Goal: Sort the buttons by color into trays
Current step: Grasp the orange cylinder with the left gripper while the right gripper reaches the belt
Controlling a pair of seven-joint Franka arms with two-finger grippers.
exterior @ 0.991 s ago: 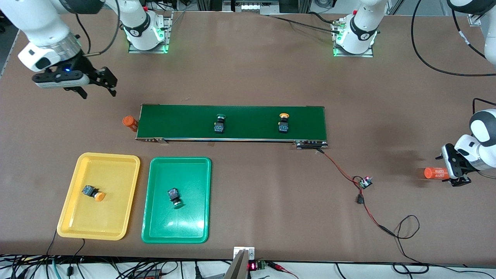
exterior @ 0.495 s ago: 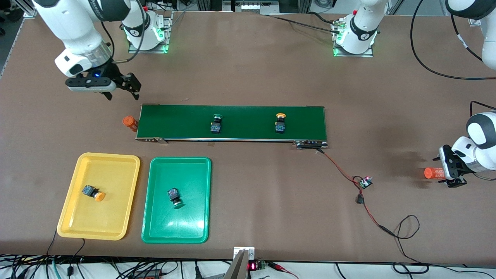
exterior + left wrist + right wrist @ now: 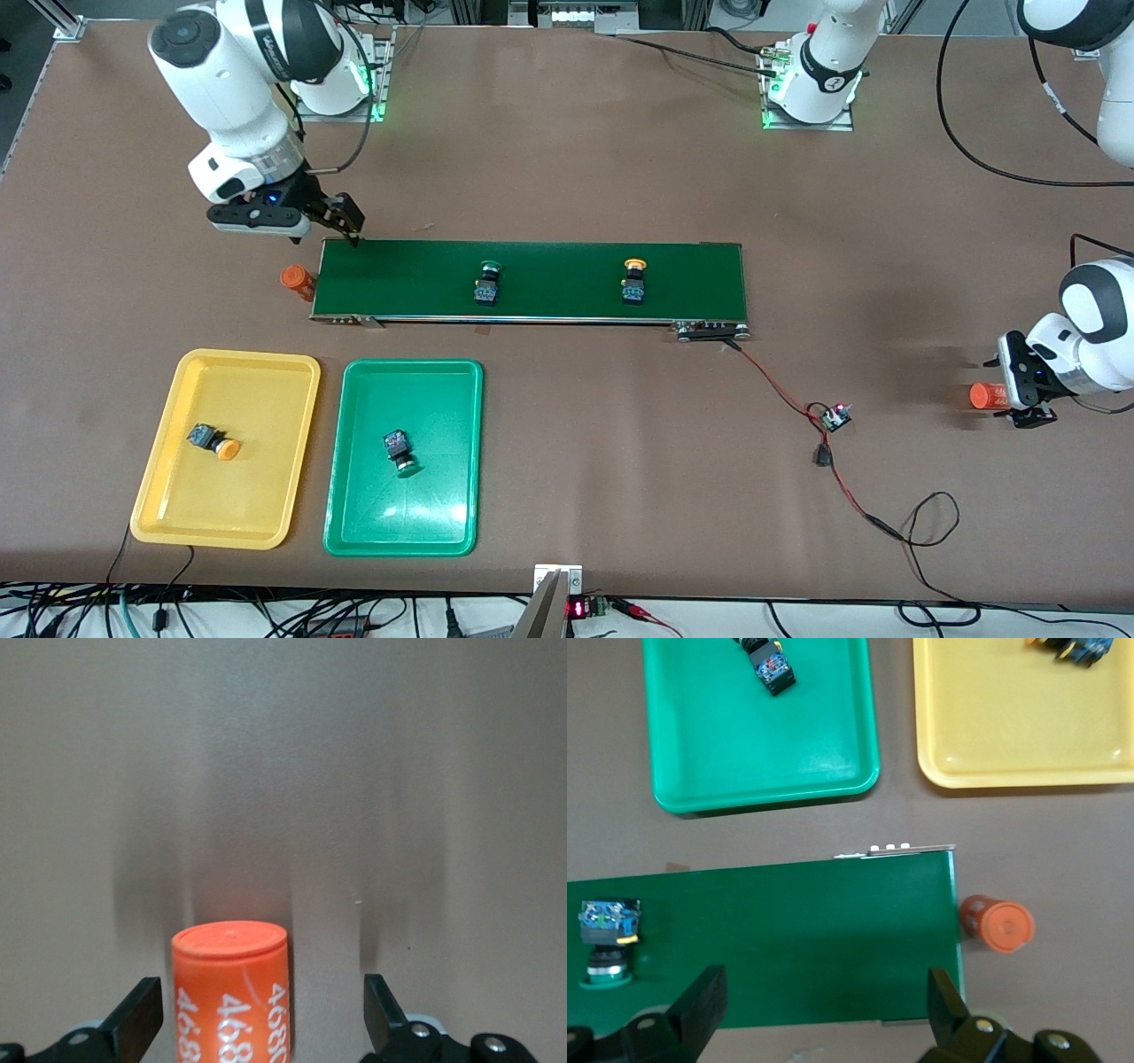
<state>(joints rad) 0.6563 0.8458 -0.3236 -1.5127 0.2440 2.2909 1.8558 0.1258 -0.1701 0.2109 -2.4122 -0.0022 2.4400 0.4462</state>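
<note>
The right gripper (image 3: 339, 217), jaws spread and empty, hangs over the corner of the conveyor belt (image 3: 532, 280) at the right arm's end, high above an orange cylinder (image 3: 297, 280) standing just off that end. Two buttons ride the belt: a green-capped button (image 3: 486, 283) near its middle and a yellow-capped button (image 3: 633, 283) toward the left arm's end. Nearer the front camera, the yellow tray (image 3: 168, 505) already holds one yellow button (image 3: 213, 440) and the green tray (image 3: 354, 523) beside it one green button (image 3: 400, 450).

The step in hand looks like a reach for the green-capped button. Doing it well likely means travelling along the belt until the jaws straddle the blocky black body rather than the round cap, then descending squarely, since the small piece could tip.

At the desk's edge by the left arm's end, the left gripper (image 3: 1028, 390) waits low, fingers apart on either side of a second orange cylinder (image 3: 232, 990) and not gripping it.
</note>
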